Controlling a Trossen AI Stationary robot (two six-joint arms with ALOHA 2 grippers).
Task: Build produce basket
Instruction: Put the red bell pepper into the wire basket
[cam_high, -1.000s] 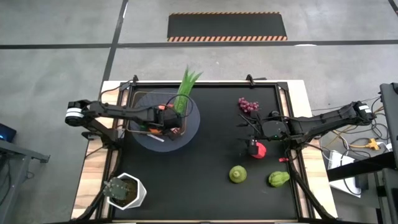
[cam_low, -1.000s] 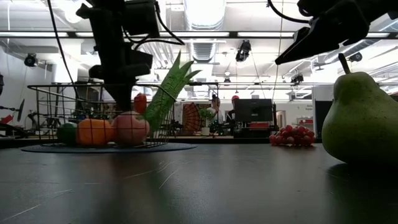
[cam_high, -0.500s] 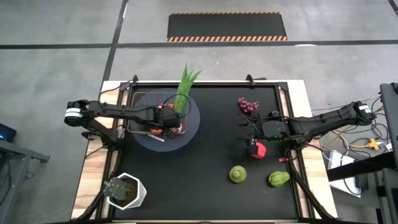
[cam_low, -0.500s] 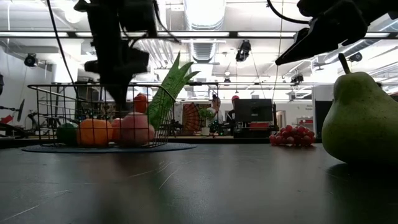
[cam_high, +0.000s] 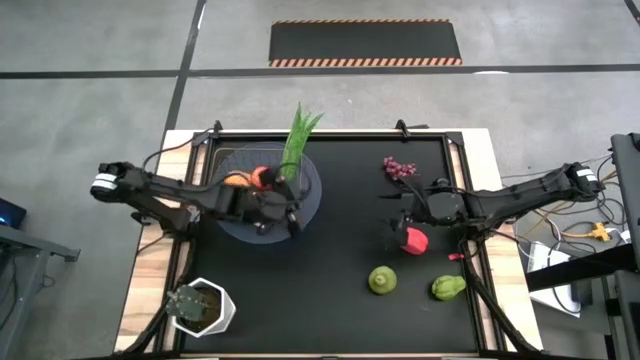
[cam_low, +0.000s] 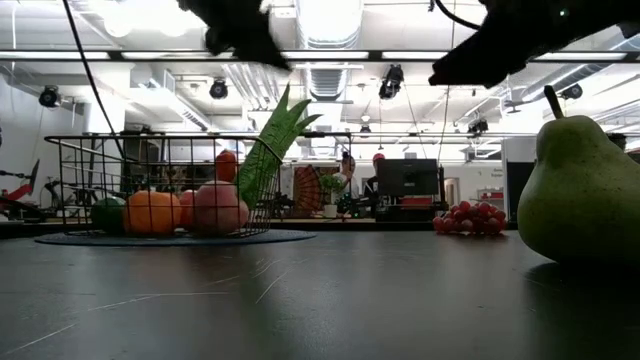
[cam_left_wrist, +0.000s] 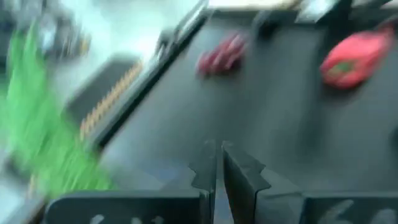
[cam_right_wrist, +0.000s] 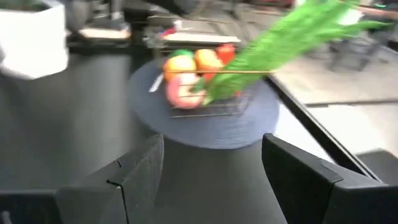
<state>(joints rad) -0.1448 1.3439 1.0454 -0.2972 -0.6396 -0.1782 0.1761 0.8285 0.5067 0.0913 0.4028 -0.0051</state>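
Observation:
The dark wire basket (cam_high: 262, 188) stands on its grey disc at the far left. In it lie orange (cam_low: 150, 212), pink (cam_low: 216, 207), green and red produce. A long green leafy stalk (cam_high: 297, 145) leans over the basket's far rim. My left gripper (cam_high: 293, 220) hangs shut and empty above the basket's near right corner. My right gripper (cam_right_wrist: 212, 146) is open and empty, hovering by a red fruit (cam_high: 416, 240) on the table. Purple grapes (cam_high: 399, 168), a green pear (cam_high: 382, 280) and another green piece (cam_high: 448, 288) also lie on the table's right half.
A white hexagonal pot with a small plant (cam_high: 201, 306) stands at the near left corner. The black mat (cam_high: 340, 310) is bare between the basket and the loose produce. In the low view the pear (cam_low: 580, 190) looms close on the right.
My left gripper has risen out of the basket, staying shut. It has swung toward the table's right and near edges and tipped from pointing down to nearly level. My right gripper has tipped up a little in place.

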